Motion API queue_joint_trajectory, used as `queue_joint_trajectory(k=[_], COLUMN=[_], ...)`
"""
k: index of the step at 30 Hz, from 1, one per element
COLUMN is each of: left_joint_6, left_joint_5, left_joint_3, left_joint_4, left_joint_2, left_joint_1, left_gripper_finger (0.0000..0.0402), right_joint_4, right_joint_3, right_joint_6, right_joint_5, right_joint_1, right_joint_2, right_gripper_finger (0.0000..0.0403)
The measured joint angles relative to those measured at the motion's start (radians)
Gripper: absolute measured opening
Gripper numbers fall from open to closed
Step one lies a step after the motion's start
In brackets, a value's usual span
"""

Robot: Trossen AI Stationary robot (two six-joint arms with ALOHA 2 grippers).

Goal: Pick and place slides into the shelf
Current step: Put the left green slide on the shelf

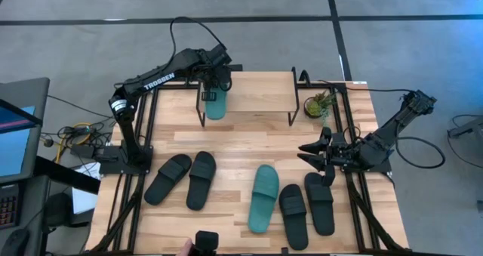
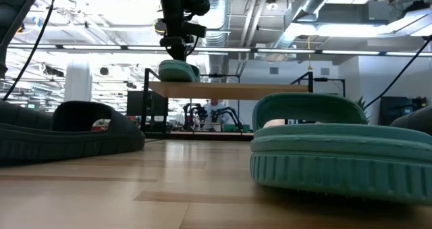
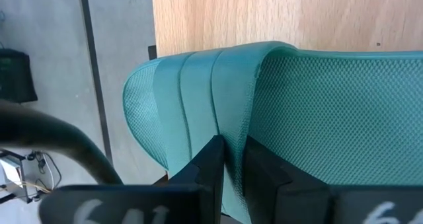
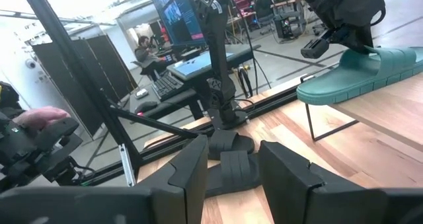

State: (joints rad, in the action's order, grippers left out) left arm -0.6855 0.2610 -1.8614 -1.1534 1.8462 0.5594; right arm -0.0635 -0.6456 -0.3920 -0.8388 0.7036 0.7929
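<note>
One teal slide (image 1: 215,103) lies on the shelf (image 1: 256,90) at its left end, heel hanging over the front edge, with the left tool (image 1: 213,81) clamped on its strap (image 3: 218,85). To finish this step well, I'd nudge the slide further back onto the shelf until it sits flat, then part the fingers and lift straight up. Its teal mate (image 1: 263,198) and four black slides (image 1: 186,179) wait on the table (image 1: 241,146) in front of the shelf. The right tool (image 1: 321,156), fingers apart, hovers off the shelf's front right.
</note>
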Motion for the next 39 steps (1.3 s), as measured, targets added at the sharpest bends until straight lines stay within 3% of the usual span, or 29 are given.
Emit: queue_joint_trajectory(k=[16, 28, 39], left_joint_6=[-0.012, -0.001, 0.077], left_joint_5=[-0.003, -0.022, -0.023], left_joint_3=[0.000, 0.000, 0.000], left_joint_4=[0.000, 0.003, 0.004], left_joint_2=[0.000, 0.000, 0.000], left_joint_1=[0.000, 0.000, 0.003], left_gripper_finger=[0.0034, 0.0115, 0.0128], right_joint_4=[0.010, 0.011, 0.010], right_joint_3=[0.000, 0.000, 0.000], right_joint_6=[0.000, 0.000, -0.001], right_joint_5=[0.000, 0.000, 0.000], right_joint_1=[0.000, 0.000, 0.000], right_joint_2=[0.000, 0.000, 0.000], right_gripper_finger=[0.0122, 0.0122, 0.0122])
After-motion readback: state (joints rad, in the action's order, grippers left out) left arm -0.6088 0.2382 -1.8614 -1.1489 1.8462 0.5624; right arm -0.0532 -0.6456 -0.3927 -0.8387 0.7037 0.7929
